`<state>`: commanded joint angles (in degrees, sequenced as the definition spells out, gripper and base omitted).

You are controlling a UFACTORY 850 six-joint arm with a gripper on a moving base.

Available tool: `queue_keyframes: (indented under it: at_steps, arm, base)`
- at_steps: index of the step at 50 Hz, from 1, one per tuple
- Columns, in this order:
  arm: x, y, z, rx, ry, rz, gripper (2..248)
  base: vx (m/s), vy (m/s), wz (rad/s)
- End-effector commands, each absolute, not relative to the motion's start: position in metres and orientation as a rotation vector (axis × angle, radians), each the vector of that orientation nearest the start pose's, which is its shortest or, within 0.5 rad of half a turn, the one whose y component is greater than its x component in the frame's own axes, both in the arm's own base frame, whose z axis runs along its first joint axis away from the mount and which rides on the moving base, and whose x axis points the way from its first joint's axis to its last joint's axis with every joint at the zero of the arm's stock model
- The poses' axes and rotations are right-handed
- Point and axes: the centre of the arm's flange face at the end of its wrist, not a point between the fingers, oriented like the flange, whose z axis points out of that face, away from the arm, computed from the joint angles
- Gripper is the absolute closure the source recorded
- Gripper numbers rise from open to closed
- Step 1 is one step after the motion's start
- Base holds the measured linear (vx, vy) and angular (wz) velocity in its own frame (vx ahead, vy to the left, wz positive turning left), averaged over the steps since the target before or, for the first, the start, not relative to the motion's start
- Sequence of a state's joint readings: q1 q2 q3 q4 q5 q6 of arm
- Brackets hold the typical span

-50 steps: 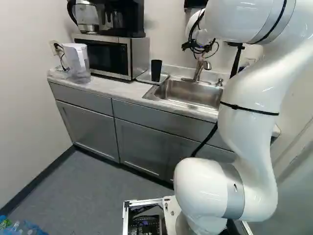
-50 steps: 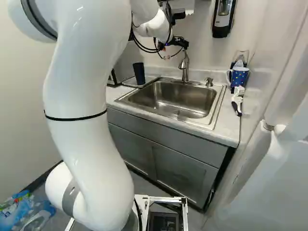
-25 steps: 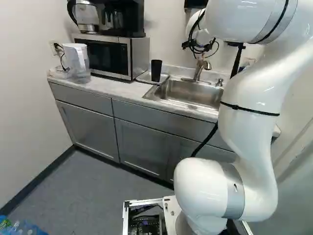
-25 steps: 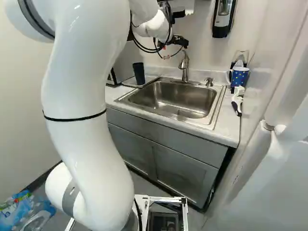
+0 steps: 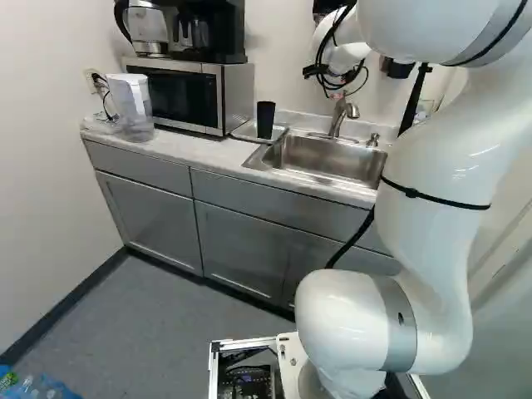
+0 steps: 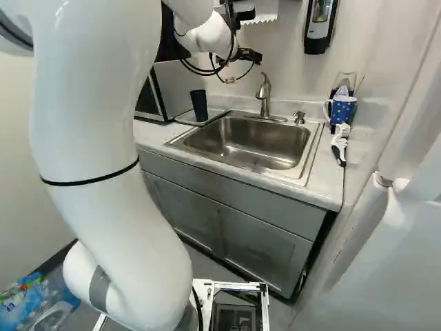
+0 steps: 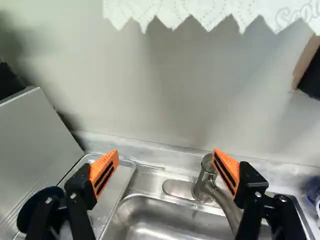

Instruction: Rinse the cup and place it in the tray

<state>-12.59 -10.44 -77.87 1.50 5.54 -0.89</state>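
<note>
My gripper (image 6: 249, 56) hangs above the counter's back edge, just left of the faucet in the right base view; its fingertips are hard to make out there. In the wrist view the gripper (image 7: 166, 159) stands wide open with nothing between its orange pads. The dark cup (image 5: 265, 120) stands upright on the clear tray (image 5: 246, 130), left of the sink (image 6: 238, 141). One finger partly covers the cup (image 7: 31, 209) in the wrist view, above the tray (image 7: 126, 175). The faucet (image 7: 206, 175) rises beside and beyond the other finger.
A microwave (image 5: 193, 93) stands beside the tray, with a pitcher (image 5: 133, 104) farther along. Right of the sink are a dotted blue mug (image 6: 342, 109) and a brush (image 6: 339, 145). Paper towel (image 7: 200, 11) hangs on the wall, near the soap dispenser (image 6: 319, 24).
My arm has swung: its upper part and the gripper have shifted left in the right base view, and the upper arm right in the left base view. Cup, tray and base have stayed still.
</note>
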Motion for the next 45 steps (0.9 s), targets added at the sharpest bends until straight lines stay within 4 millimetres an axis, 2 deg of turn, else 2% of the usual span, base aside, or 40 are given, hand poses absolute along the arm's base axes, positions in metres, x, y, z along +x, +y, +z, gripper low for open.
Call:
queue_keyframes:
  at_steps: [16,45]
  arm:
    - [0.571,-0.109,0.696,-2.619,0.263,-1.902,3]
    - [0.526,-0.077,0.684,-2.735,0.213,-1.668,3]
  base:
    - [0.000,0.000,0.000]
    - [0.000,0.000,0.000]
